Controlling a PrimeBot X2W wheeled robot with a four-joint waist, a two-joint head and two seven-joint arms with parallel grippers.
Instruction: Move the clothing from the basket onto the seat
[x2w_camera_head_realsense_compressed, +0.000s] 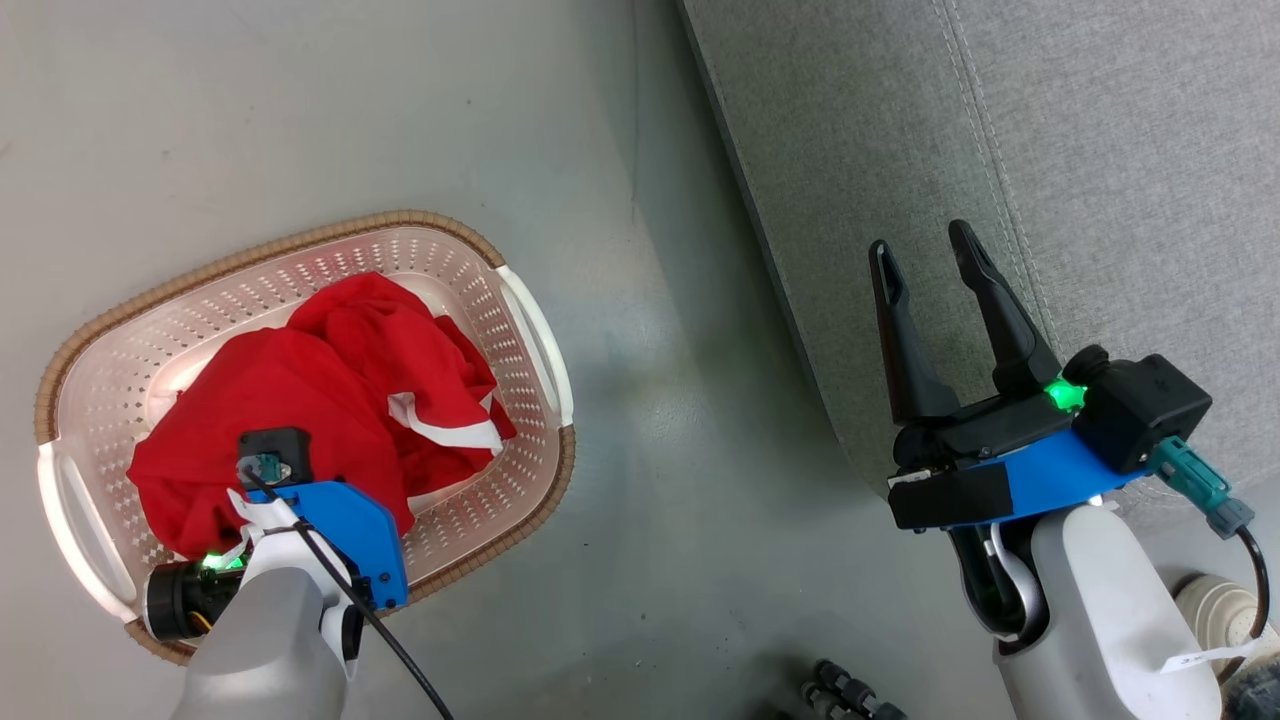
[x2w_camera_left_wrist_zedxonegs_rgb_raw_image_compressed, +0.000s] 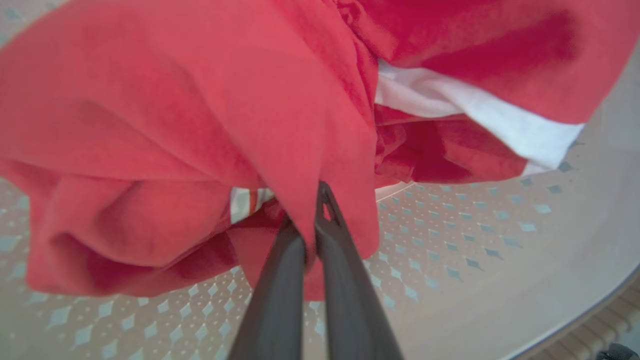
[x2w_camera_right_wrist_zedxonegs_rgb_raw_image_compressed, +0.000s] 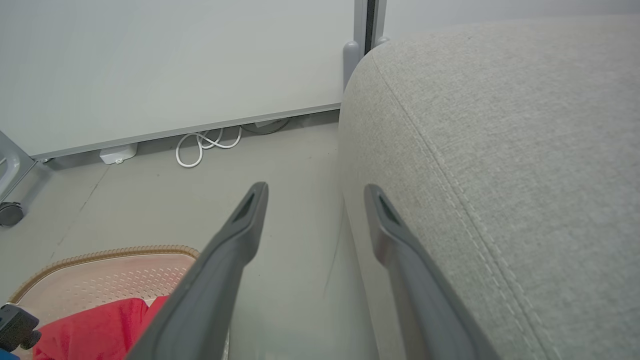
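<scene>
The clothing (x2w_camera_head_realsense_compressed: 330, 390), bright red with white trim, lies bunched in the cream perforated basket (x2w_camera_head_realsense_compressed: 300, 238) on the floor at the left. My left arm reaches down into the basket. In the left wrist view my left gripper (x2w_camera_left_wrist_zedxonegs_rgb_raw_image_compressed: 307, 220) is shut on a fold of the red clothing (x2w_camera_left_wrist_zedxonegs_rgb_raw_image_compressed: 200, 125), just above the basket's floor (x2w_camera_left_wrist_zedxonegs_rgb_raw_image_compressed: 450, 250). My right gripper (x2w_camera_head_realsense_compressed: 920, 245) stands open and empty over the front edge of the grey seat (x2w_camera_head_realsense_compressed: 1100, 200). The right wrist view shows the right gripper (x2w_camera_right_wrist_zedxonegs_rgb_raw_image_compressed: 315, 195) open beside the seat (x2w_camera_right_wrist_zedxonegs_rgb_raw_image_compressed: 500, 150), with the basket (x2w_camera_right_wrist_zedxonegs_rgb_raw_image_compressed: 100, 257) and clothing (x2w_camera_right_wrist_zedxonegs_rgb_raw_image_compressed: 95, 325) at lower left.
Grey floor (x2w_camera_head_realsense_compressed: 680, 420) separates basket and seat. A white coiled cable (x2w_camera_right_wrist_zedxonegs_rgb_raw_image_compressed: 205, 145) lies along the far wall panel, and a caster wheel (x2w_camera_right_wrist_zedxonegs_rgb_raw_image_compressed: 10, 212) stands at the left. A white round part (x2w_camera_head_realsense_compressed: 1215, 610) and dark parts (x2w_camera_head_realsense_compressed: 850, 690) sit near my base.
</scene>
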